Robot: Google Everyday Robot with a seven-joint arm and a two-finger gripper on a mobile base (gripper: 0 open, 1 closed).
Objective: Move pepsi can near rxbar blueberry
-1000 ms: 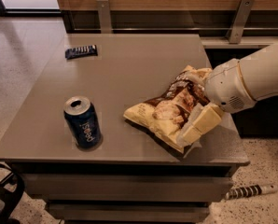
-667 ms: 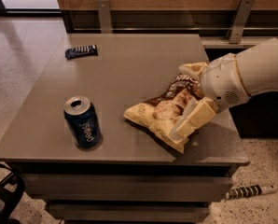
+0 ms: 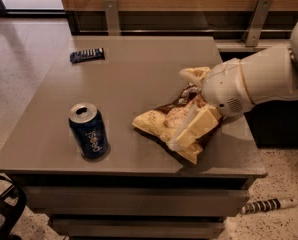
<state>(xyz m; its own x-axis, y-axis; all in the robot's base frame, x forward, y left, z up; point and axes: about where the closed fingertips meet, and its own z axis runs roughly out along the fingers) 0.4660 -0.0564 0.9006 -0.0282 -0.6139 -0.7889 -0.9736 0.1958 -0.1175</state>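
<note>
Three things sit on the grey counter (image 3: 139, 74): the pepsi can (image 3: 89, 131), the rxbar blueberry (image 3: 87, 55) and a crumpled chip bag (image 3: 159, 121). The pepsi can stands upright near the front left part of the counter, its silver top showing and its white lettering running down the dark blue side. The rxbar blueberry lies flat near the back left edge, well apart from the can, with bare counter between them. The chip bag, brown and yellow, lies on the right half of the counter, near the front, to the right of the can and not touching it.

A white robot arm (image 3: 259, 79) reaches in from the right edge of the view, over the right side of the counter. Its cream-coloured end effector (image 3: 186, 136) points down and to the left and lies over the chip bag, on the bag's right portion; whether it presses on the bag or hangs just above it cannot be told. The end effector is open, and nothing shows it gripping anything. It is well apart from the can and farther yet from the bar.

Behind the counter runs a wooden panel with two metal brackets (image 3: 111, 14). On the speckled floor at lower right lies a striped cable (image 3: 269, 205).
</note>
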